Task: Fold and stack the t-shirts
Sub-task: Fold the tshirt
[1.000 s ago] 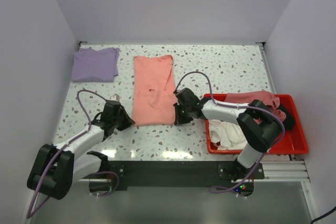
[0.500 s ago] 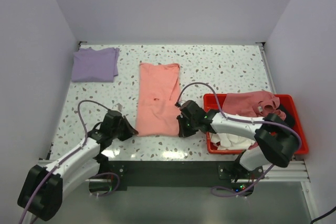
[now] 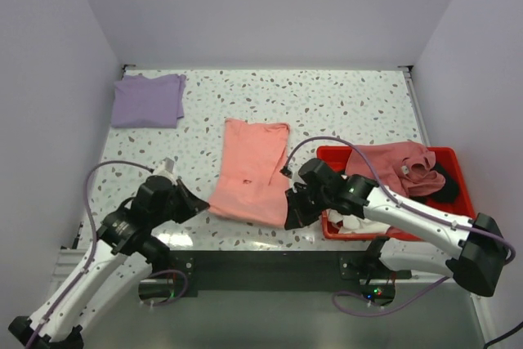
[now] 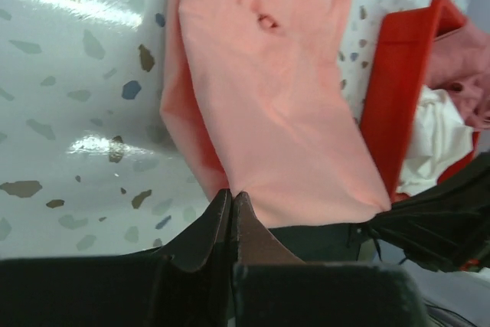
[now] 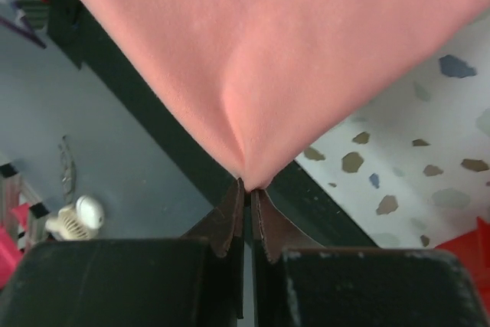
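Observation:
The salmon-pink t-shirt lies as a long folded strip on the table, its near end lifted by both grippers. My left gripper is shut on its near left corner. My right gripper is shut on its near right corner. The shirt also fills the left wrist view and the right wrist view. The lavender-purple t-shirt lies folded at the far left. A dusty pink t-shirt, a white one and a black one lie in the red bin.
The red plastic bin stands at the near right, right beside my right arm; its rim shows in the left wrist view. The table's near edge and black rail run below both grippers. White walls enclose the table.
Both grippers have pulled the salmon-pink shirt's near end toward the table's near edge and lifted it. The whole shirt has slid nearer and a little to the right.

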### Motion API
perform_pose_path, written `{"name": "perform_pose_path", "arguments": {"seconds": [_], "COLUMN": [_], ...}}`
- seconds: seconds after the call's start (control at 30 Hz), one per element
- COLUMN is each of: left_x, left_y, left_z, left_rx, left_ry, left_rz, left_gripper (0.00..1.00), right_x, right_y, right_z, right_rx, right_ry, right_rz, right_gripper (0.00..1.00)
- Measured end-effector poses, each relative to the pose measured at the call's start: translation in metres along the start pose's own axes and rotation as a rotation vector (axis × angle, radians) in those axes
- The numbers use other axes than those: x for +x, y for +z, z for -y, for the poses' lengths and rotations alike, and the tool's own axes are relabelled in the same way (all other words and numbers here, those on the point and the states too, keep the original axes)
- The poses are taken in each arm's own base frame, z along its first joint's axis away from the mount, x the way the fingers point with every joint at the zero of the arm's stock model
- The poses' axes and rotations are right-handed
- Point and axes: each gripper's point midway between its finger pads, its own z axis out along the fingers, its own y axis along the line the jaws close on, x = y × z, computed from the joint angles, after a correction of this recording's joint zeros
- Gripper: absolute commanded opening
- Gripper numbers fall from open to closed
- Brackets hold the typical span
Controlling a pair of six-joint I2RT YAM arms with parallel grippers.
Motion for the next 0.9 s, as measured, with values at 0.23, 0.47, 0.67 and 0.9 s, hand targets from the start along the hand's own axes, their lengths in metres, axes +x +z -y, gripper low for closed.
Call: {"name": "perform_pose_path", "arguments": {"seconds": [0.23, 0.47, 0.67, 0.9], "left_x": [-0.019, -0.028, -0.038, -0.041], "left_y": [-0.047, -0.081, -0.105, -0.103], "left_z": [0.033, 0.041, 0.049, 0.045], "left_rx": [0.079, 0.075, 0.110, 0.085], "left_ry": [0.005, 0.005, 0.004, 0.004], "left_rz": [0.056, 0.086, 0.142, 0.159], "left_gripper": [0.00, 0.00, 0.00, 0.00], "right_x": [0.008, 0.018, 0.022, 0.019], "right_y": [-0.028, -0.052, -0.059, -0.060], "right_z": [-0.036, -0.068, -0.080, -0.079], "right_rx": [-0.142, -0.306, -0.376, -0.367], "right_ry": [-0.007, -0.021, -0.015, -0.017], "right_rz": [-0.080, -0.137, -0.165, -0.152], "right_gripper": [0.00, 0.00, 0.00, 0.00]}}
